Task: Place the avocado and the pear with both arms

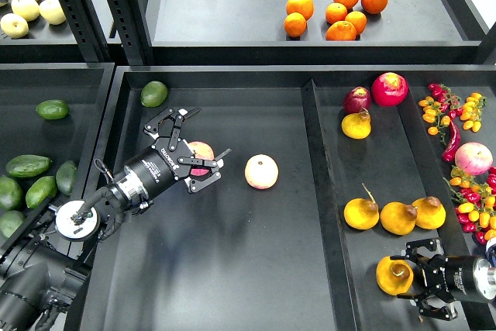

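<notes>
Head view: squat yellow-orange pear (pixel 394 275), brownish patch, at right gripper (pixel 411 280).

Left tool (pixel 203 162) spread around pink apple (pixel 201 154); right tool (pixel 413 283) open around pear (pixel 394 275).

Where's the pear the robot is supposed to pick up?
In the head view, the pear sits at the lower right, in the right tray, between the right gripper's fingers, just below three similar pears.

It looks like a fruit shop: black metal shelves (pixel 232 94) with flat trays hold round oranges (pixel 337 12) at the upper right and pale yellow apples (pixel 27 9) at the upper left.
</notes>
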